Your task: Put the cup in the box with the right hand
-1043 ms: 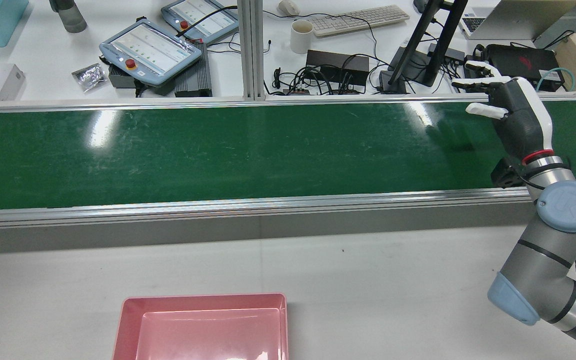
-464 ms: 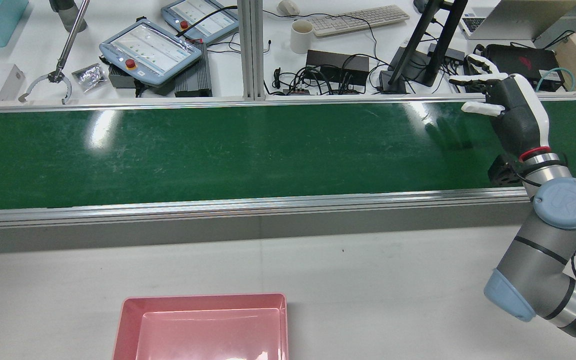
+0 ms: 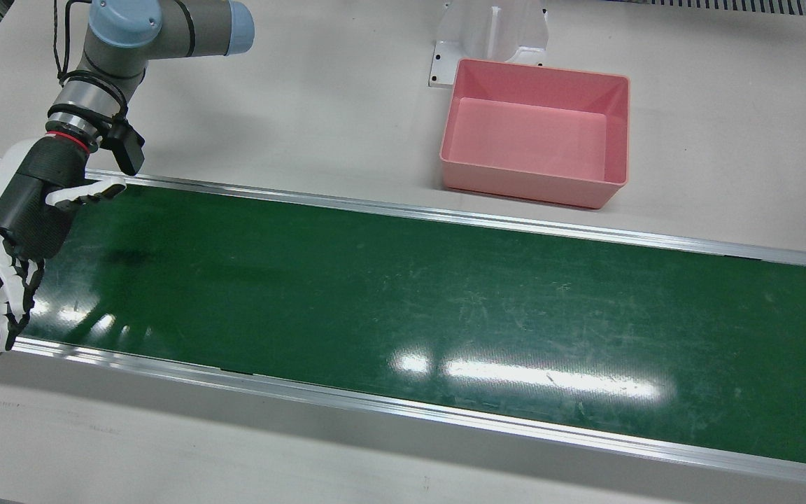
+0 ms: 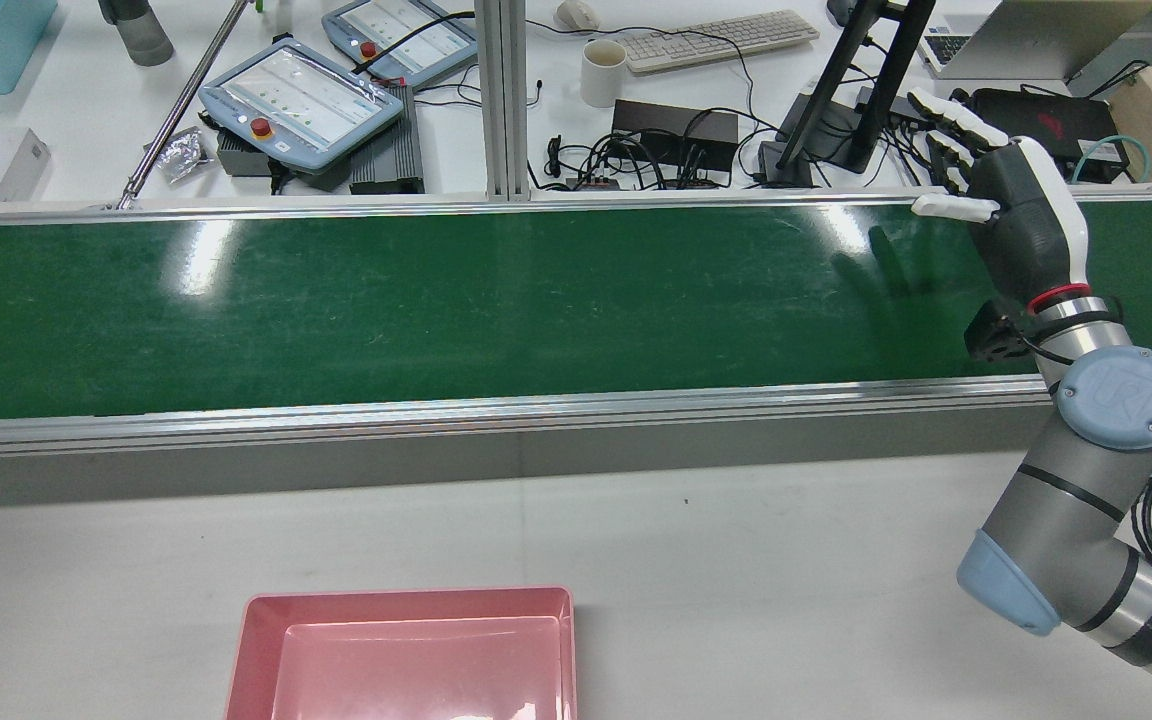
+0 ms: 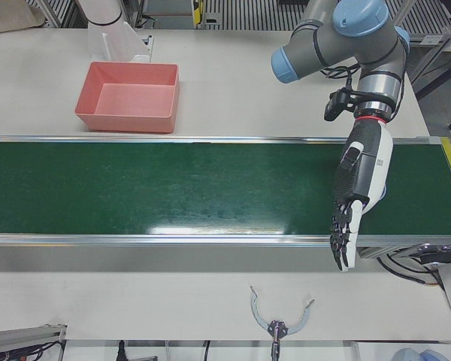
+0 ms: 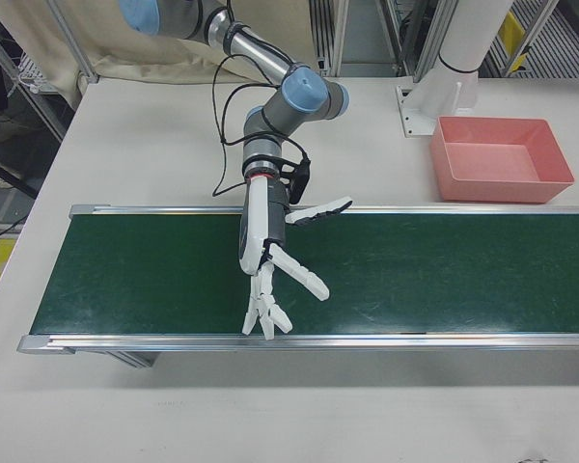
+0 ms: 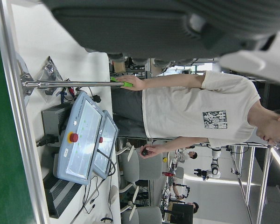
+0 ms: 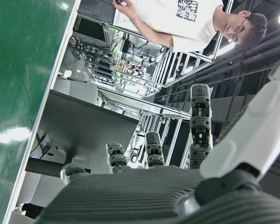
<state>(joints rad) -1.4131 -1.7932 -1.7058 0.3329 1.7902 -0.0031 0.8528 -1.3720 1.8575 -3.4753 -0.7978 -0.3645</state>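
My right hand (image 3: 22, 210) hovers over the green belt (image 3: 410, 294) near its end, open and empty, fingers stretched toward the operators' side. It also shows in the rear view (image 4: 1021, 225) and the right-front view (image 6: 261, 236). My left hand (image 5: 358, 177) hangs over the belt's other end, open, fingers pointing nearly level out past the near rail. The pink box (image 3: 536, 185) stands empty on the white table beside the belt and also shows in the rear view (image 4: 406, 600). I see no cup on the belt in any view.
A person (image 7: 177, 107) holds a reacher pole (image 4: 181, 105) whose clawed end (image 5: 280, 322) lies at the belt's operator-side rail. A white mug (image 4: 603, 72), teach pendants and cables sit on the desk beyond. A white pedestal (image 3: 490, 31) stands behind the box.
My right hand has moved a little farther across the belt toward the operators' rail and its fingers have turned upward. The reacher pole has come in and now reaches the rail.
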